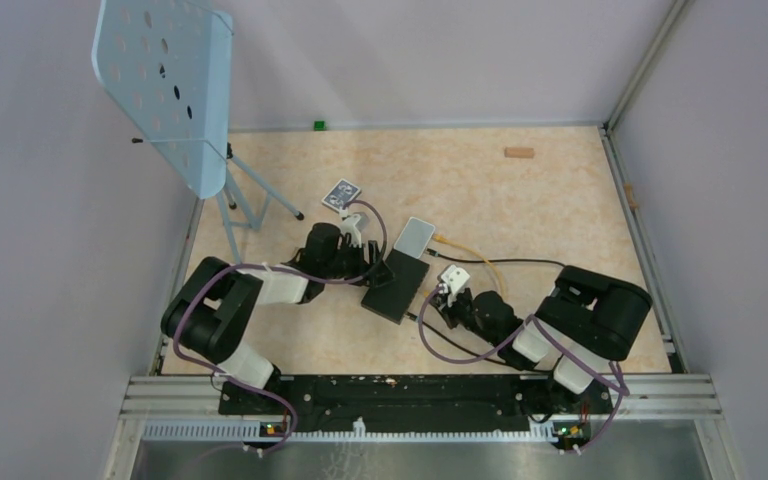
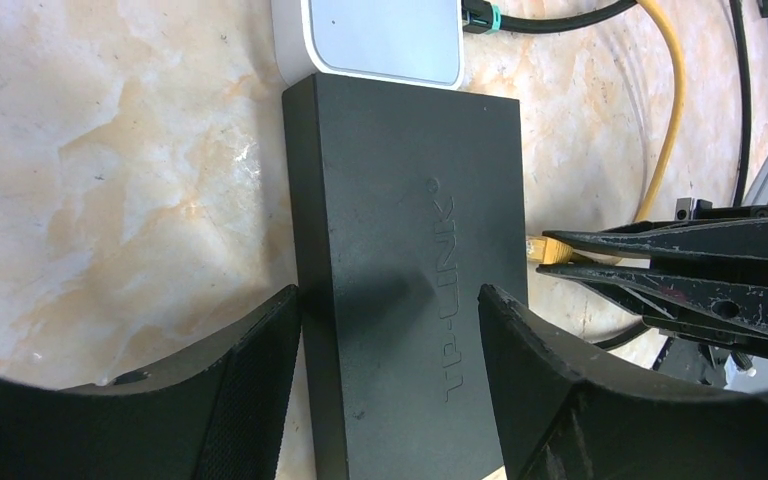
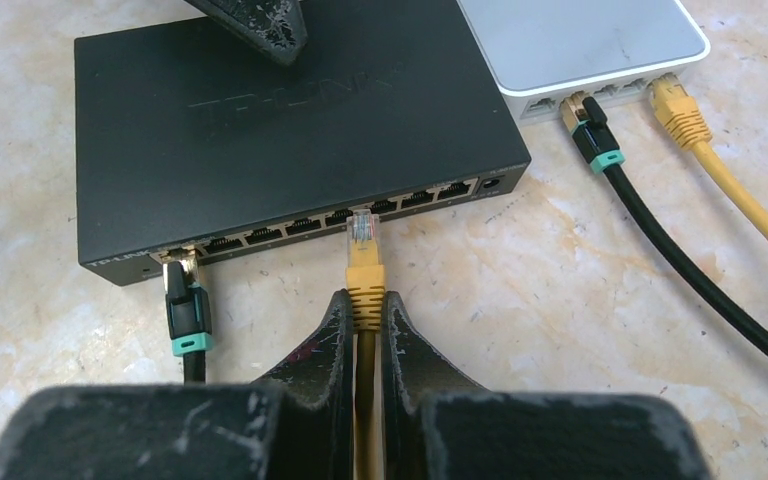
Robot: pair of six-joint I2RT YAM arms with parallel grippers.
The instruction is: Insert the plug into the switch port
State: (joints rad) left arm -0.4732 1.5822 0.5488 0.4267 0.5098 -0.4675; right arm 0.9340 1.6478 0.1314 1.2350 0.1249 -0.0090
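The right pincer [image 3: 365, 310] is clenched on the yellow boot of the plug [image 3: 364, 262], holding it level and nose-first toward the black switch [image 3: 260, 110]. The plug's clear tip sits right at the row of switch ports [image 3: 290, 228] along the near edge. It is roughly mid-row and at the mouth of one port, but most of the clear body is showing. I'd judge it lined up and just entering, not yet pushed home.

The left pincer [image 2: 390, 295] straddles the switch from the other side with its jaws wide apart. One finger [image 2: 260, 370] is against the box's long edge and the other lies over the lid, so it looks to be steadying the box rather than squeezing it.

A black cable with a teal boot [image 3: 186, 315] is already seated in the end port. Behind the switch and touching it is a pale grey box [image 3: 580, 40], with a black lead and a yellow one plugged in, on the marbled surface [image 3: 560, 300].

What's left, as I read it, is a short straight push until the plug latches, and then letting go.
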